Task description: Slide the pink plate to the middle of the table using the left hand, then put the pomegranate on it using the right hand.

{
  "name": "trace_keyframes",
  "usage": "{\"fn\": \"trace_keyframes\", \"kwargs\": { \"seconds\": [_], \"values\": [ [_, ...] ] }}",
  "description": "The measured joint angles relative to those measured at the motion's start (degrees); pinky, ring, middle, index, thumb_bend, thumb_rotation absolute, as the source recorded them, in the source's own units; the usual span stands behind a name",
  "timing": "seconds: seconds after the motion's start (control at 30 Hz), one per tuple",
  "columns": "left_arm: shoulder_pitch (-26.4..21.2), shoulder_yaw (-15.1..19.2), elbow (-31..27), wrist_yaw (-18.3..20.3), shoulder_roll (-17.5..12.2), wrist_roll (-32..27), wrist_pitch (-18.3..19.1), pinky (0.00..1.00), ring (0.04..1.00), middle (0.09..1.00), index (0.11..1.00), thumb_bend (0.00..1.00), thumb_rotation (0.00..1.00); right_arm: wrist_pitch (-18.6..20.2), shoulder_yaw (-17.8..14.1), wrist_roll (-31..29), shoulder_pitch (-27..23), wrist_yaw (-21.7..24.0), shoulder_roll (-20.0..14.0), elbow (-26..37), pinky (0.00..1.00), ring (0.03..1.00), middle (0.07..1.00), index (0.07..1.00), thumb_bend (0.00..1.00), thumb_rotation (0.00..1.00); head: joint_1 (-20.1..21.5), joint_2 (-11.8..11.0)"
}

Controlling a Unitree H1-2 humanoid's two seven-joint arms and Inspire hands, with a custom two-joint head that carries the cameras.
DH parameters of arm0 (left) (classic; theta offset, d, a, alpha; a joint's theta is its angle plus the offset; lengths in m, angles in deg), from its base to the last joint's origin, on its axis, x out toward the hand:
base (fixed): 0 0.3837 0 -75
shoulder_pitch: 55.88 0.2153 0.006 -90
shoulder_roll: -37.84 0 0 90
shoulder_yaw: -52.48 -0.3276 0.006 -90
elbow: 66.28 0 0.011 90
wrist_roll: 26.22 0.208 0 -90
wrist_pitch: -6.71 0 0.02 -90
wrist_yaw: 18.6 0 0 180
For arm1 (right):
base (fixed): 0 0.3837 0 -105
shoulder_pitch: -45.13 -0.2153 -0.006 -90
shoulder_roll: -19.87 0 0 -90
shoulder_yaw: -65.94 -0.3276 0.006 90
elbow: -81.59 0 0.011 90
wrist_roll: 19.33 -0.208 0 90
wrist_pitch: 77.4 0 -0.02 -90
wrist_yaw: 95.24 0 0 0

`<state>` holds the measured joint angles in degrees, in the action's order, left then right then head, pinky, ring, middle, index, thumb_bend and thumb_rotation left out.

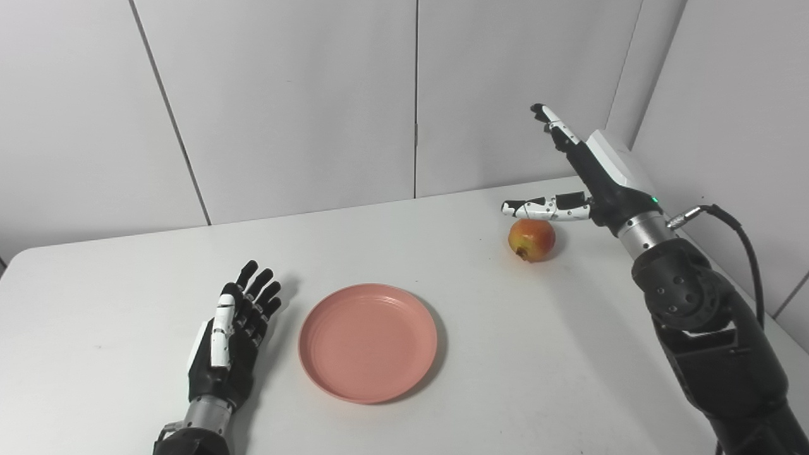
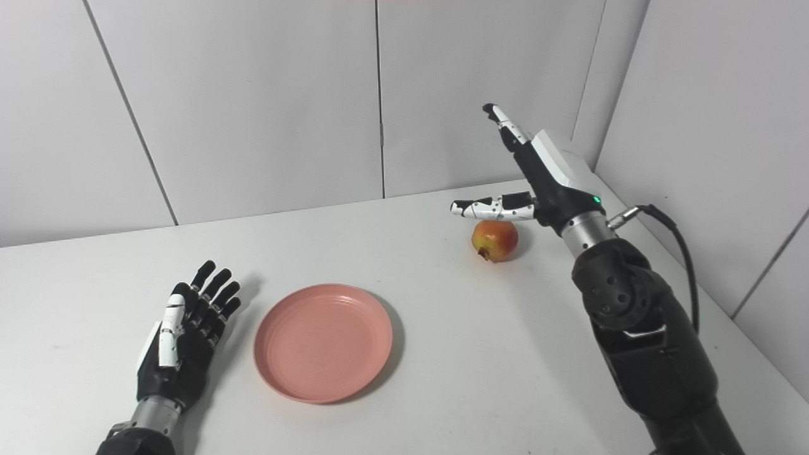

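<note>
The pink plate (image 1: 368, 342) lies flat on the white table (image 1: 126, 278), near the middle and toward the front. My left hand (image 1: 232, 332) rests open on the table just left of the plate, not touching it. The pomegranate (image 1: 531, 239), red and yellow, sits at the back right of the table. My right hand (image 1: 584, 174) hovers open just above and behind the pomegranate, fingers pointing up and thumb stretched out over the fruit. It holds nothing.
Grey wall panels (image 1: 284, 107) stand close behind the table and along its right side. A black cable (image 1: 746, 246) loops off the right forearm. The table's right edge runs close beside the right arm.
</note>
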<state>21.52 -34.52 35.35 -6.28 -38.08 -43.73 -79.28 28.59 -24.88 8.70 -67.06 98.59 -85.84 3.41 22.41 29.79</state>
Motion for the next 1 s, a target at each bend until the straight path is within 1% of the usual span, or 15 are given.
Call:
{"fn": "trace_keyframes", "kwargs": {
  "seconds": [0.13,0.27,0.33,0.53,0.7,0.83,1.0],
  "values": [
    [0.00,0.02,0.01,0.08,-0.30,0.00,0.00,0.96,0.931,0.935,0.926,0.36,1.00,0.33,0.77,0.11,-0.73,2.13,-2.12,-2.12,0.86,0.928,0.958,0.967,0.98,0.38,0.09,0.00],
    [-0.01,0.02,0.06,0.18,-0.40,-0.08,0.00,0.95,0.931,0.937,0.928,0.36,1.00,0.53,1.24,0.14,-1.77,3.23,-3.10,-4.23,0.85,0.920,0.952,0.960,1.00,0.39,0.09,0.00],
    [-0.01,0.04,0.08,0.19,-0.41,-0.09,0.00,0.95,0.931,0.936,0.927,0.36,1.00,0.50,1.32,0.14,-2.08,3.22,-3.13,-5.40,0.85,0.921,0.953,0.960,1.00,0.40,0.09,0.00],
    [-0.01,0.14,0.06,0.25,-0.44,-0.10,0.00,0.96,0.937,0.942,0.934,0.36,1.00,0.53,2.34,0.78,-2.61,3.20,-3.14,-9.73,0.85,0.928,0.960,0.972,1.00,0.49,-0.26,0.53],
    [0.00,0.12,-0.10,0.24,-0.46,-0.10,0.08,0.96,0.934,0.939,0.930,0.36,1.00,0.51,3.59,1.33,-4.01,3.16,-2.94,-13.48,0.84,0.926,0.966,0.979,1.00,0.50,-0.18,0.70],
    [0.03,0.17,-0.38,0.25,-0.59,-0.12,0.15,0.96,0.935,0.939,0.931,0.36,1.00,0.50,4.66,1.41,-5.62,3.06,-2.73,-17.08,0.85,0.931,0.965,0.978,1.00,0.50,0.00,1.05],
    [0.06,0.13,-0.43,0.46,-0.94,-0.59,0.21,0.95,0.934,0.940,0.933,0.36,1.00,0.50,6.24,2.01,-7.24,2.98,-2.22,-20.20,0.86,0.933,0.965,0.974,1.00,0.47,0.00,1.14]
  ]
}}
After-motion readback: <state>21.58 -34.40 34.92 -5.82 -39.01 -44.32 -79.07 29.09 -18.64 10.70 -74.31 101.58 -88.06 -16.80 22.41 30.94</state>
